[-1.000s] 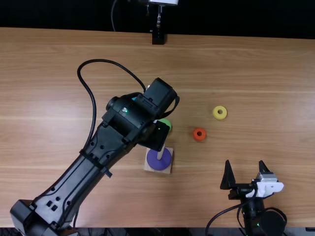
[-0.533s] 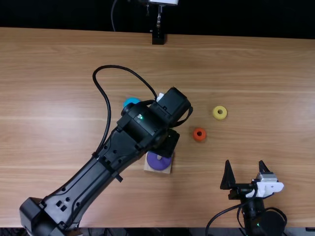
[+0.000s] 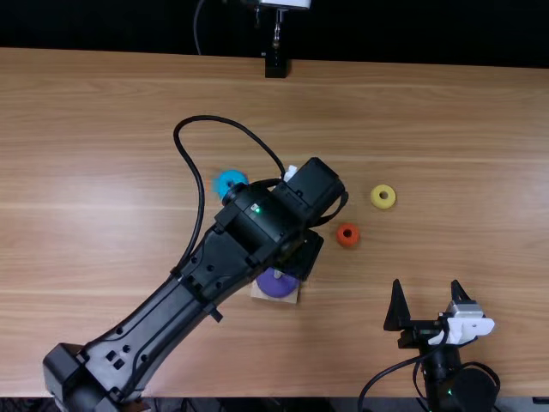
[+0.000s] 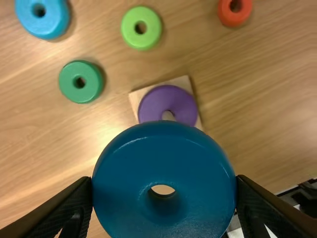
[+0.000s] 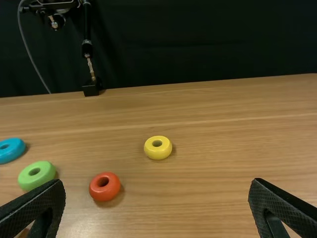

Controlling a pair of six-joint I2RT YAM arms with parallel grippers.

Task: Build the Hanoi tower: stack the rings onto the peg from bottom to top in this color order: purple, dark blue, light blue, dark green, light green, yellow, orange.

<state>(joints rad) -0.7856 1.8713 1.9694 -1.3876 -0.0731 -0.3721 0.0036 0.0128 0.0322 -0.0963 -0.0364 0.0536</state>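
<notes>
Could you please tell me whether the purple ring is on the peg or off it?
It is on: the purple ring lies on the wooden base, with the peg standing in its hole.

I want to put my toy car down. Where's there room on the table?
Bare wood: between the yellow ring and the table's far edge; between the orange ring and right gripper. Crowded: around the purple ring on its square wooden base, with dark green ring and light green ring nearby, left gripper above.
</notes>
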